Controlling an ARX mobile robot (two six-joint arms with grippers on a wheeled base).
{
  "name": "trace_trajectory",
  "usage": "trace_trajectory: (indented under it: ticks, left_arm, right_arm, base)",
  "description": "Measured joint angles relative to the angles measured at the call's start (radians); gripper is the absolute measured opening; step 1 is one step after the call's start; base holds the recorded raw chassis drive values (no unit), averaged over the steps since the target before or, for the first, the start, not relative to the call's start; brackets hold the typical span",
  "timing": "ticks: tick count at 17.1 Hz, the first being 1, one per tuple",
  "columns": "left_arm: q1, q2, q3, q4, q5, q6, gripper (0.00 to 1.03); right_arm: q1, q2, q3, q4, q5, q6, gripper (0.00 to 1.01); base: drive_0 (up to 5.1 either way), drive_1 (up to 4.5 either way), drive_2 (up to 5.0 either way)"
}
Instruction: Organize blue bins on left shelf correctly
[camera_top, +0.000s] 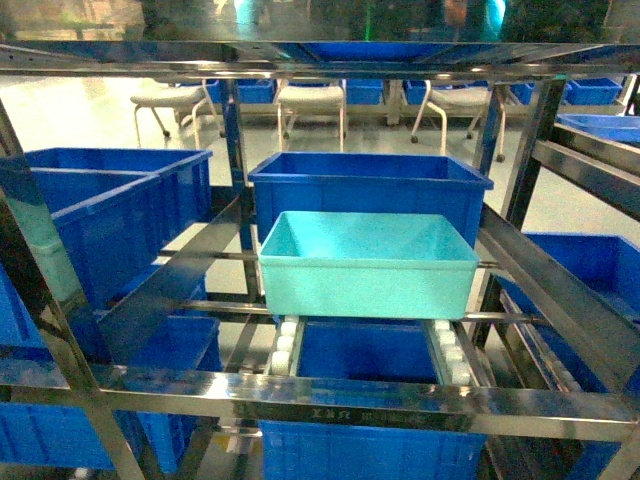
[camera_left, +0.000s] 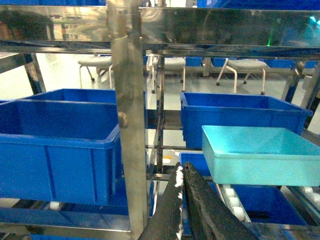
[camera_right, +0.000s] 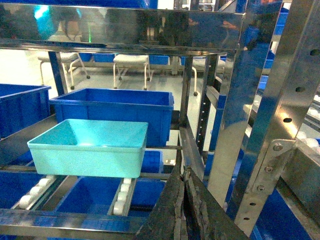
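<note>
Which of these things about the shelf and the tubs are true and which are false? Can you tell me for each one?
1. The light turquoise bin sits on the white roller tracks. True.
2. The turquoise bin is full of toys. False: it is empty.
3. A dark blue bin stands right behind the turquoise bin. True.
4. The left gripper is holding the turquoise bin. False: its fingers are shut on nothing, away from the bin.
5. The right gripper is wide open. False: its fingers are closed together.
</note>
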Motion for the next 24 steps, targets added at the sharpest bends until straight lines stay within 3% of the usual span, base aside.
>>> trace_trajectory:
  ticks: [5, 6, 14, 16, 17, 19, 24]
  left_arm:
    - [-0.009, -0.061, -0.011, -0.045, 0.014, 0.001, 0.02]
    - [-0.009, -0.073, -0.038, -0.003, 0.014, 0.0, 0.02]
    - [-0.009, -0.296, -0.038, -0.233, 0.014, 0.001, 0.02]
    - [-0.009, -0.336, -0.038, -0.271, 0.014, 0.001, 0.02]
    - [-0.009, -0.35, -0.038, -0.287, 0.015, 0.001, 0.02]
    - [-0.009, -0.504, -0.037, -0.476, 0.014, 0.001, 0.02]
    - [-0.009, -0.517, -0.037, -0.47, 0.014, 0.001, 0.02]
  right_arm:
    - [0.0, -0.051, -0.012, -0.033, -0.001, 0.0, 0.02]
    - [0.0, -0.065, -0.033, -0.004, -0.001, 0.0, 0.02]
    - [0.0, -0.237, -0.038, -0.18, -0.001, 0.0, 0.02]
    - [0.0, -0.404, -0.038, -0.351, -0.001, 0.0, 0.02]
    - [0.0, -0.406, -0.037, -0.353, -0.001, 0.0, 0.02]
    - [0.0, -0.405, -0.037, -0.358, -0.001, -0.001, 0.02]
    - [0.0, -0.405, -0.037, -0.358, -0.001, 0.0, 0.02]
  base:
    - [0.0, 0.0, 0.0]
    - [0.0, 0.0, 0.0]
    - [0.0, 0.0, 0.0]
    - [0.0, 0.0, 0.0]
    - [0.0, 0.0, 0.0]
    - [0.0, 0.0, 0.0]
    - [0.0, 0.0, 0.0]
